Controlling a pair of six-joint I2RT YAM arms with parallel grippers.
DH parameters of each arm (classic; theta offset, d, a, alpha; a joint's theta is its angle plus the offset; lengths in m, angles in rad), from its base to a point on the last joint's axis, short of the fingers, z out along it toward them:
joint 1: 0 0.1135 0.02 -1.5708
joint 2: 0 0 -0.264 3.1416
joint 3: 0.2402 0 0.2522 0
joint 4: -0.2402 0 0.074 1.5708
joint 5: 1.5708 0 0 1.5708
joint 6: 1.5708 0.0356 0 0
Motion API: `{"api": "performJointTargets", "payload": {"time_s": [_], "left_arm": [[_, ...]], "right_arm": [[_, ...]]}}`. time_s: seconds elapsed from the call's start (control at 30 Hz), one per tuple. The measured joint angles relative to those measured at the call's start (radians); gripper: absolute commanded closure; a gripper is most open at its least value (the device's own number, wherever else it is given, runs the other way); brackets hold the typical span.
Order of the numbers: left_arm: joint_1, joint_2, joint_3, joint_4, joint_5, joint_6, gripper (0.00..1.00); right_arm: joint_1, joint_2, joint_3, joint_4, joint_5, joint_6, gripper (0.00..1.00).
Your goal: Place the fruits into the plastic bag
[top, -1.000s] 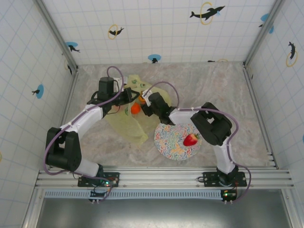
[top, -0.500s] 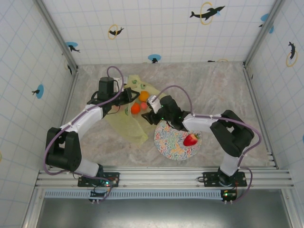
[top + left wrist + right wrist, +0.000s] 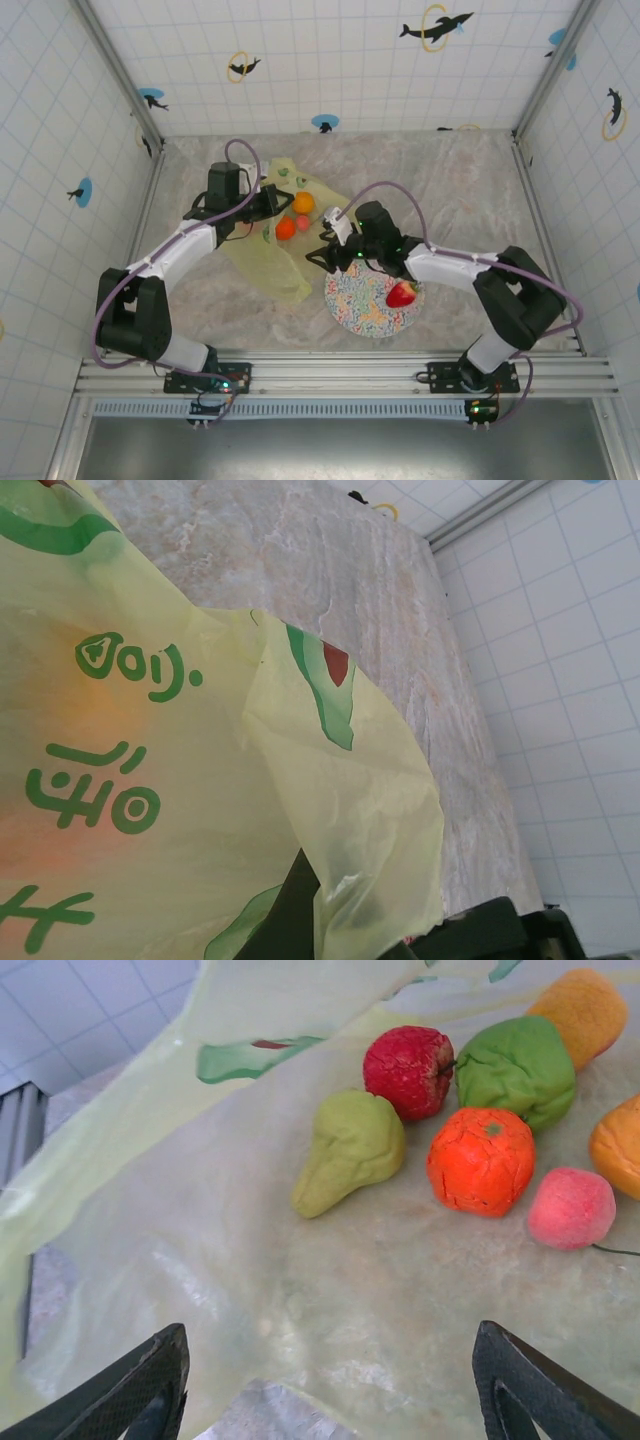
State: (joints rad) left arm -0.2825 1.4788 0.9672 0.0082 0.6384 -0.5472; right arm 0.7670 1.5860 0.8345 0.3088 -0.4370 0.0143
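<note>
Overhead, left hand: the left hand (image 3: 268, 206) is closed on the rim of the bag (image 3: 262, 262) and holds its mouth up, facing the other arm.
Overhead, right hand: the right hand (image 3: 325, 250) hangs open and empty just outside that mouth.
Overhead, bag contents: some of the fruits (image 3: 285, 228) show as orange and pink lumps inside, just ahead of the right hand.
Overhead, plate: a plate (image 3: 352, 312) on the counter (image 3: 450, 190) carries one strawberry (image 3: 402, 293), behind the right hand, beside its forearm.
Left wrist, grip: yellow-green printed film drapes over the dark fingers, pinched between them. An orange glow shows through the plastic beyond.
Right wrist, fingers: both tips are spread wide with nothing between them.
Right wrist, bag contents: seven pieces lie on the film ahead: a pear (image 3: 350, 1145), an apple (image 3: 408, 1070), a green round one, three orange ones and a pink one.
Progress: nearly done, by the look of it.
Left to do: the strawberry looks to be the only fruit not yet bagged.
</note>
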Motion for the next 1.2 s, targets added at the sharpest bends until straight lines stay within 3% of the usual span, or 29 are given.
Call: {"api": "performJointTargets", "payload": {"time_s": [0.17, 0.5, 0.67, 0.9, 1.2], "left_arm": [[0.0, 0.0, 0.0, 0.0, -0.001, 0.0, 1.0], [-0.021, -0.008, 0.0, -0.008, -0.045, 0.019, 1.0], [-0.082, -0.024, 0.0, -0.027, -0.083, 0.063, 1.0], [-0.093, -0.024, 0.0, -0.031, -0.11, 0.078, 1.0], [-0.093, -0.024, 0.0, -0.031, -0.137, 0.079, 1.0]], "right_arm": [[-0.01, -0.132, -0.063, -0.085, 0.006, 0.035, 0.2], [-0.061, -0.348, -0.076, -0.463, 0.288, 0.205, 0.11], [-0.108, -0.399, -0.076, -0.624, 0.352, 0.275, 0.1], [-0.127, -0.416, -0.072, -0.875, 0.433, 0.362, 0.09], [-0.137, -0.52, -0.174, -0.935, 0.437, 0.484, 0.06]]}}
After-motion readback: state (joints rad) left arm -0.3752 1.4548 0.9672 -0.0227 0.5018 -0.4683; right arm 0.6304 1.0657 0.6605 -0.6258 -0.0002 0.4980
